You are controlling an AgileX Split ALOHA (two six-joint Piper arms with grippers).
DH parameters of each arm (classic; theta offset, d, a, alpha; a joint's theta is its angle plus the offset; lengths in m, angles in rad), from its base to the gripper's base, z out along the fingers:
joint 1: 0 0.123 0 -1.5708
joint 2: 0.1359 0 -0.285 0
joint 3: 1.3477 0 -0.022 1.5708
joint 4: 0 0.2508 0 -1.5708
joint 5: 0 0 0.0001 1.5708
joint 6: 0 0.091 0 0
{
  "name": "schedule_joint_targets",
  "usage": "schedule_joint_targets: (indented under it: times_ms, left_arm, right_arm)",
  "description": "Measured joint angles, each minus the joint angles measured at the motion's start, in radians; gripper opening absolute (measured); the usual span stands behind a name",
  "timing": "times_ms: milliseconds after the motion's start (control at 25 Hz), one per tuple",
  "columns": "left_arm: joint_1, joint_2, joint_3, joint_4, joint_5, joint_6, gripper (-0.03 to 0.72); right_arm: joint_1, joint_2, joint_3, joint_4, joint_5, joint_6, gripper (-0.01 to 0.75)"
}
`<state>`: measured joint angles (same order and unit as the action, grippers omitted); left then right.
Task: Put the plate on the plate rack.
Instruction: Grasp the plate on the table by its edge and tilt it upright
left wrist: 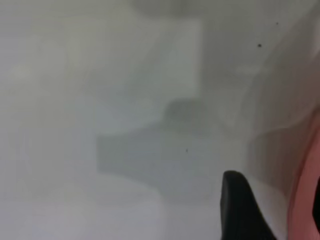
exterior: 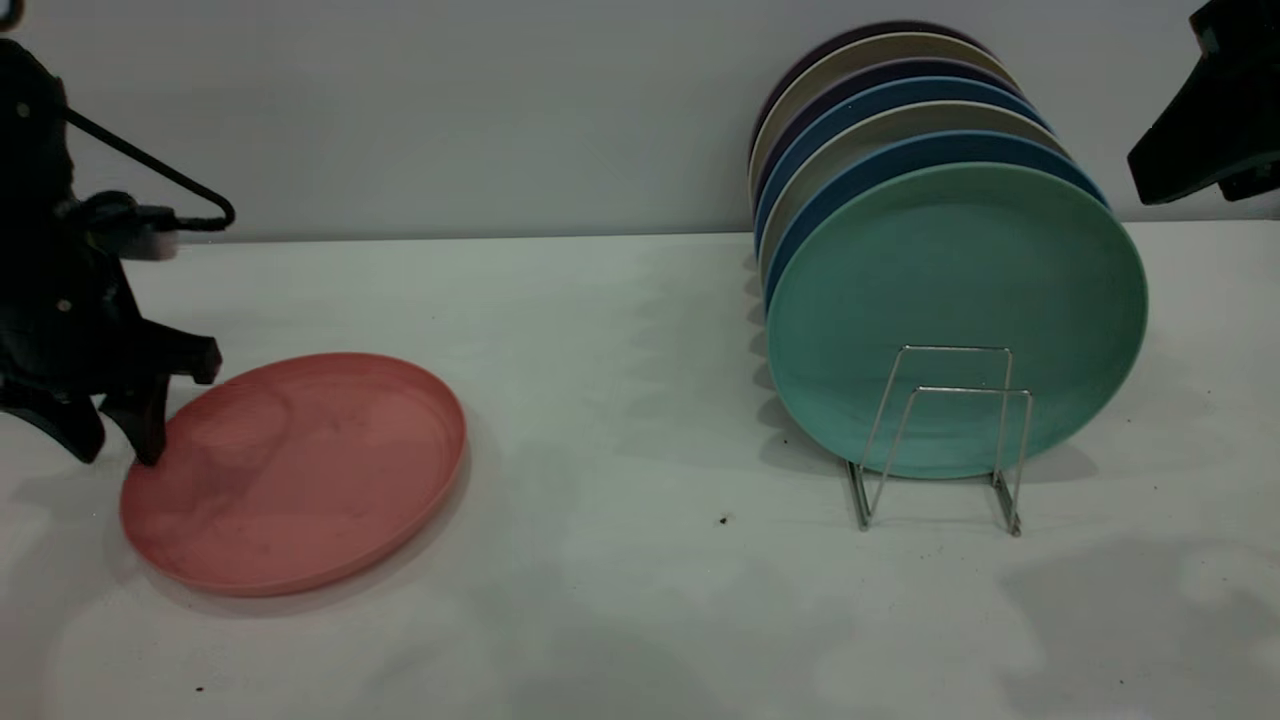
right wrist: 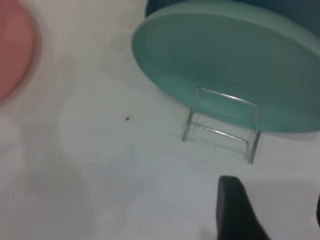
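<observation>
The salmon-pink plate (exterior: 300, 470) lies on the white table at the left; its rim also shows in the left wrist view (left wrist: 302, 200). My left gripper (exterior: 115, 440) is open at the plate's left edge. One finger (left wrist: 240, 210) is outside the rim and the other is at the rim side, so the rim lies between them, not clamped. The wire plate rack (exterior: 940, 430) stands at the right with its front loops bare; it also shows in the right wrist view (right wrist: 222, 120). My right gripper (right wrist: 277, 215) is open and empty, held high above the table right of the rack.
Several upright plates fill the rack's back slots, with a mint-green plate (exterior: 950, 310) at the front and blue and cream ones behind. The right arm's dark body (exterior: 1215, 110) hangs at the top right. A wall runs close behind the table.
</observation>
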<state>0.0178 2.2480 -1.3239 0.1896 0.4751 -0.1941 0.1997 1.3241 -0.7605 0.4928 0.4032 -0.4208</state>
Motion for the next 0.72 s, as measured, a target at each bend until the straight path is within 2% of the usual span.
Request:
schedule_joint_targets:
  times_ms: [240, 480, 600, 720]
  left_arm:
    - [0.0, 0.048, -0.037, -0.101, -0.004, 0.112, 0.382]
    - [0.0, 0.087, -0.055, -0.111, -0.001, 0.127, 0.362]
    - [0.0, 0.091, -0.061, -0.108, -0.011, 0.127, 0.276]
    - [0.0, 0.091, -0.061, -0.103, -0.021, 0.135, 0.155]
  right_arm:
    - [0.0, 0.0, 0.0, 0.003, -0.012, 0.0, 0.407]
    - [0.0, 0.0, 0.0, 0.003, -0.016, -0.001, 0.407]
    - [0.0, 0.0, 0.0, 0.003, -0.016, -0.001, 0.407]
    - [0.0, 0.0, 0.0, 0.003, -0.017, -0.001, 0.407]
